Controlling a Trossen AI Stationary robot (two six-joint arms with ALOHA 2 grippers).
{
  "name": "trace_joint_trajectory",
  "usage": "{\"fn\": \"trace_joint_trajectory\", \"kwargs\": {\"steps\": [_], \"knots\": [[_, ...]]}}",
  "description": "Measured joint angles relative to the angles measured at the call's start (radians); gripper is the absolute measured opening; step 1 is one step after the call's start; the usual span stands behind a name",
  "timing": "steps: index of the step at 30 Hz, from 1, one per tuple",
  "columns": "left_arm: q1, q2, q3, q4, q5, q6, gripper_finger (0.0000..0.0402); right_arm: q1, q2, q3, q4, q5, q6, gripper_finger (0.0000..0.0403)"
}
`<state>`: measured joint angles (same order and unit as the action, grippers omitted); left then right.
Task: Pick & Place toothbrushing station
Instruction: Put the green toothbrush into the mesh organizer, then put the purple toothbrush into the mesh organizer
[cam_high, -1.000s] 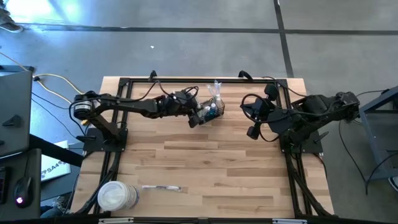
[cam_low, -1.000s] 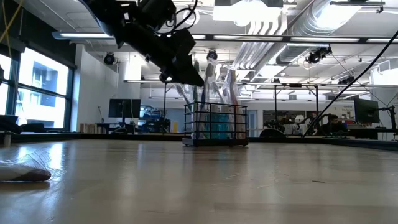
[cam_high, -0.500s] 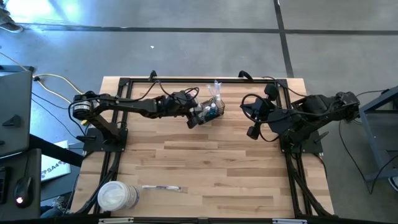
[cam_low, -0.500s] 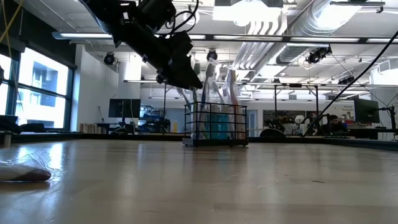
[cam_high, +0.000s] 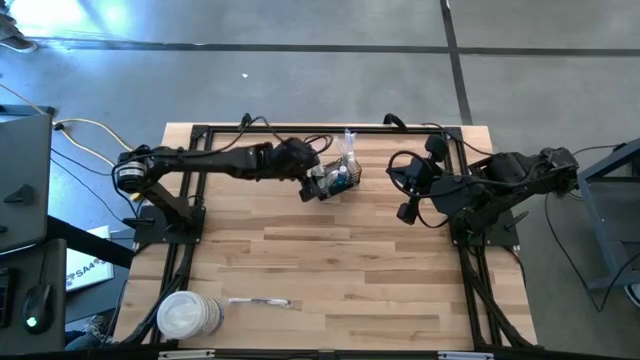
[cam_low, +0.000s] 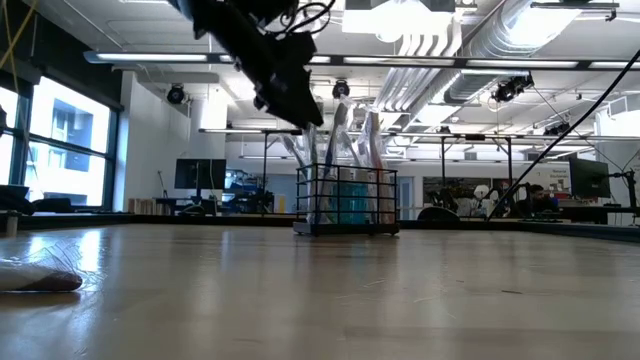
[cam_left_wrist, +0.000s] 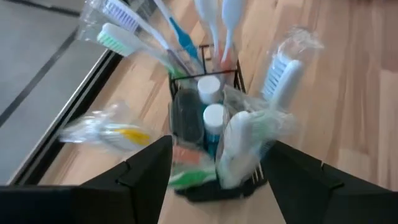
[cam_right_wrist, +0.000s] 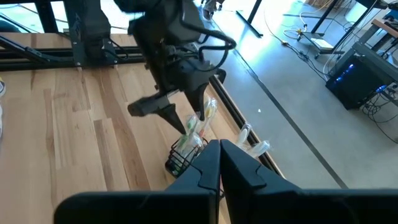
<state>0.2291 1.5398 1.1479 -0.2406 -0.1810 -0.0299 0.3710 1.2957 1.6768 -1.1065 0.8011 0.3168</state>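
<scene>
the left gripper (cam_left_wrist: 214, 165) has its two dark fingers (cam_left_wrist: 143, 171) spread wide, one on either side of the toothbrushing station (cam_left_wrist: 205, 130), touching nothing. the black wire basket stands upright on the pale wooden table (cam_left_wrist: 348, 93) and is crammed with wrapped toothbrushes (cam_left_wrist: 134, 34) that fan out of its top toward 11 and 12 o'clock. two white caps (cam_left_wrist: 211, 102) sit in its middle. a white brush in clear wrap (cam_left_wrist: 283, 78) leans out toward 2 o'clock. at 9 o'clock of the basket, a blurred clear packet with yellow inside (cam_left_wrist: 106, 130) shows.
</scene>
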Motion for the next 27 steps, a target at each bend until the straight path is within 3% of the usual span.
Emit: {"fn": "trace_joint_trajectory", "kwargs": {"steps": [5,10,17,21,27], "knots": [[0.000,0.000,0.176,-0.286,0.028,0.026,0.0244,0.000,0.000,0.000,0.000,0.000,0.000,0.0002],[-0.007,0.000,0.412,-0.667,0.201,0.026,0.0244,0.000,0.000,0.000,-0.005,0.000,0.000,0.0002],[-0.090,0.000,0.689,-1.131,0.357,0.044,0.0244,0.000,0.000,0.000,-0.026,0.000,0.000,0.0002],[-0.181,-0.002,0.739,-1.255,0.433,0.019,0.0244,0.000,0.000,0.000,-0.033,0.000,0.000,0.0002],[-0.361,-0.002,0.658,-1.328,0.378,0.006,0.0244,0.000,0.000,0.000,-0.034,0.000,0.000,0.0002]]}}
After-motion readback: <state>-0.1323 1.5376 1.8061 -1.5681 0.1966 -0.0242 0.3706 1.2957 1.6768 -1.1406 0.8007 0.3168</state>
